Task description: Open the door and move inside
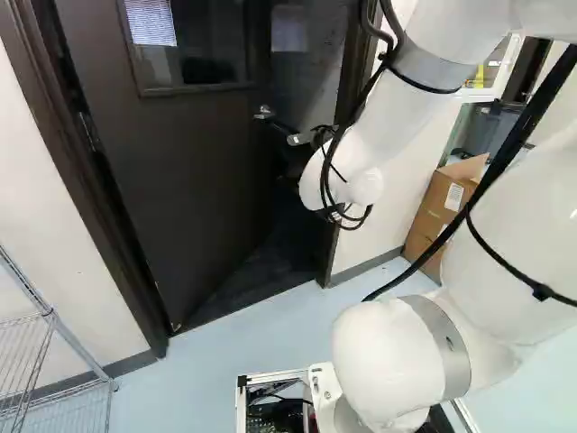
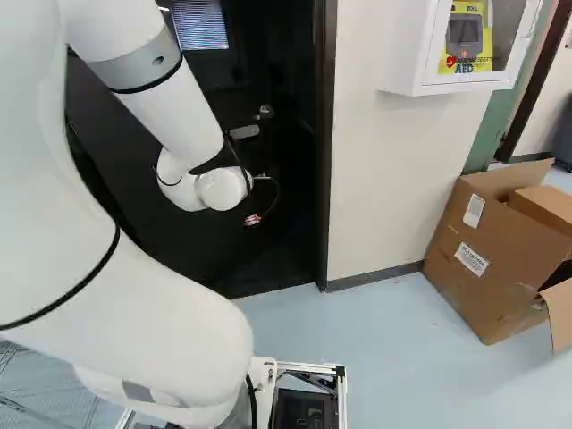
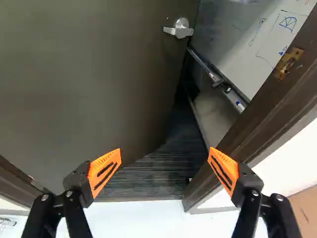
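The dark door (image 1: 189, 171) stands ajar, swung inward, with a window in its upper part. Its silver lever handle (image 1: 264, 112) also shows in the wrist view, where the handle (image 3: 179, 29) lies ahead of the gripper. In the right base view my gripper (image 2: 253, 220) is at the doorway, mostly hidden by the wrist. The wrist view shows the gripper (image 3: 164, 161) open, its orange pads wide apart with nothing between them. Beyond the fingers are the door's lower part and the dark floor of the opening (image 3: 148, 178). One finger overlaps the door frame (image 3: 237, 129) in that view.
A whiteboard (image 3: 267, 39) with a marker tray stands inside, past the door's free edge. Cardboard boxes (image 2: 487, 259) sit on the floor right of the doorway, below a white wall cabinet (image 2: 411, 54). A wire rack (image 1: 54, 316) stands at the left of the left base view.
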You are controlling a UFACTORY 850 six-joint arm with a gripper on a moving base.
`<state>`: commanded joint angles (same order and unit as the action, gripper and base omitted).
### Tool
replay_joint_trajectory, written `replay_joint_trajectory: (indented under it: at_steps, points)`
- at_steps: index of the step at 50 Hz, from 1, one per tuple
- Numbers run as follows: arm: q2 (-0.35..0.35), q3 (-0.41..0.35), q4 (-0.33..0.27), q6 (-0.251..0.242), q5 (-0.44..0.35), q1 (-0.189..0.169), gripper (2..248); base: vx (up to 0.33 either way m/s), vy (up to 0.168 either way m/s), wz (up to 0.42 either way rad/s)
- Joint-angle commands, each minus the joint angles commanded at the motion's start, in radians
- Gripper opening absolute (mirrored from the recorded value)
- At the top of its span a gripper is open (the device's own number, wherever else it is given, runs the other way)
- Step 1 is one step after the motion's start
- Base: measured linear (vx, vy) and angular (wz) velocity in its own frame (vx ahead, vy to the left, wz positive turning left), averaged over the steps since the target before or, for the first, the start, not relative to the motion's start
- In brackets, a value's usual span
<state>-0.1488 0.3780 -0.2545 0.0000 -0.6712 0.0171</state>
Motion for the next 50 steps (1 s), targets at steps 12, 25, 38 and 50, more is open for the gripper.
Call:
replay_joint_trajectory:
  at_steps: [12, 25, 38, 50]
  points:
    - [-0.001, -0.001, 0.0, 0.0, 0.0, 0.0, 247, 0.0, 0.0, 0.0]
    - [-0.001, -0.001, 0.0, 0.0, 0.0, 0.0, 247, 0.0, 0.0, 0.0]
    - [-0.001, -0.001, 0.0, 0.0, 0.0, 0.0, 247, 0.0, 0.0, 0.0]
    - [-0.001, -0.001, 0.0, 0.0, 0.0, 0.0, 247, 0.0, 0.0, 0.0]
